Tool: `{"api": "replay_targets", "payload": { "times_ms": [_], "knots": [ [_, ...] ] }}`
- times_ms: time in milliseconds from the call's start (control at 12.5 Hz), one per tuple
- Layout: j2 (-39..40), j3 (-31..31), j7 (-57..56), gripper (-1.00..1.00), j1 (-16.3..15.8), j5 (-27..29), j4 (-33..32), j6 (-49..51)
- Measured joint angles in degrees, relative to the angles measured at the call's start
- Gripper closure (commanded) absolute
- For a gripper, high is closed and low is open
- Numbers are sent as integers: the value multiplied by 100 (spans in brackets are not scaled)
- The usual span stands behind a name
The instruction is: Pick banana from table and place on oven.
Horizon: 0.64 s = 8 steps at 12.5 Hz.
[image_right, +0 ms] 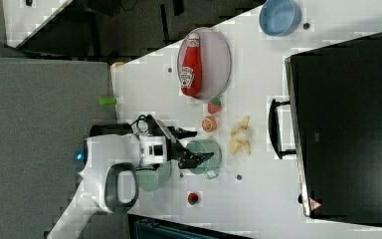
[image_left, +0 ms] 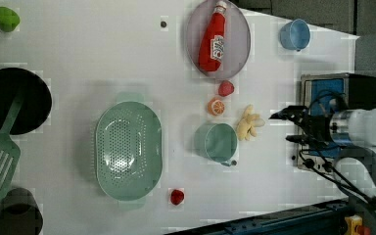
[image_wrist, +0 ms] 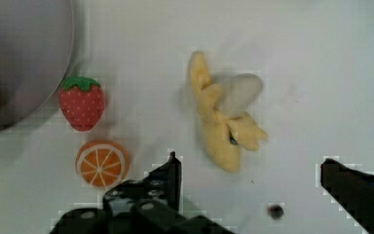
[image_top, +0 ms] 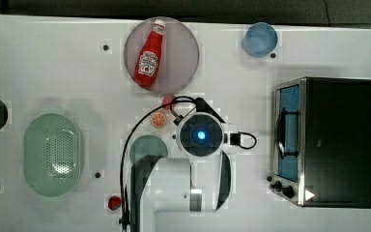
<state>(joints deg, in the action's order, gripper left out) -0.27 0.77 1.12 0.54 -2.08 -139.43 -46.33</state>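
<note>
Gripper (image_wrist: 251, 180) wide open, holding nothing, hanging over the table (image_wrist: 321, 73). Banana (image_wrist: 224, 122) lying peeled on the table beside the orange slice (image_wrist: 102, 163) and strawberry (image_wrist: 82, 103), well apart from the oven (image_top: 338, 140).

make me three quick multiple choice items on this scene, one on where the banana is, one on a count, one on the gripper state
1. Where does the banana lie?
A. on top of the oven
B. on the table beside the green cup
C. inside the colander

2. How many strawberries are on the table?
A. two
B. four
C. none

3. What state is the gripper in?
A. shut on the banana
B. shut on the orange slice
C. open, holding nothing

Answers:
1. B: in the left view the banana rests on the white tabletop next to the green cup, apart from the oven.
2. A: one strawberry sits near the plate, another strawberry near the colander.
3. C: in the wrist view its fingers stand wide apart with bare table between them.
</note>
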Motion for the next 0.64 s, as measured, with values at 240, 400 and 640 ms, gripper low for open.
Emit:
{"api": "replay_targets", "payload": {
  "times_ms": [240, 400, 640],
  "knots": [
    [567, 37, 7, -100, -21, 13, 34, -504],
    [1016, 159, 13, -100, -11, 39, 101, -923],
    [1575, 125, 13, -100, 51, 40, 67, -1416]
  ]
}}
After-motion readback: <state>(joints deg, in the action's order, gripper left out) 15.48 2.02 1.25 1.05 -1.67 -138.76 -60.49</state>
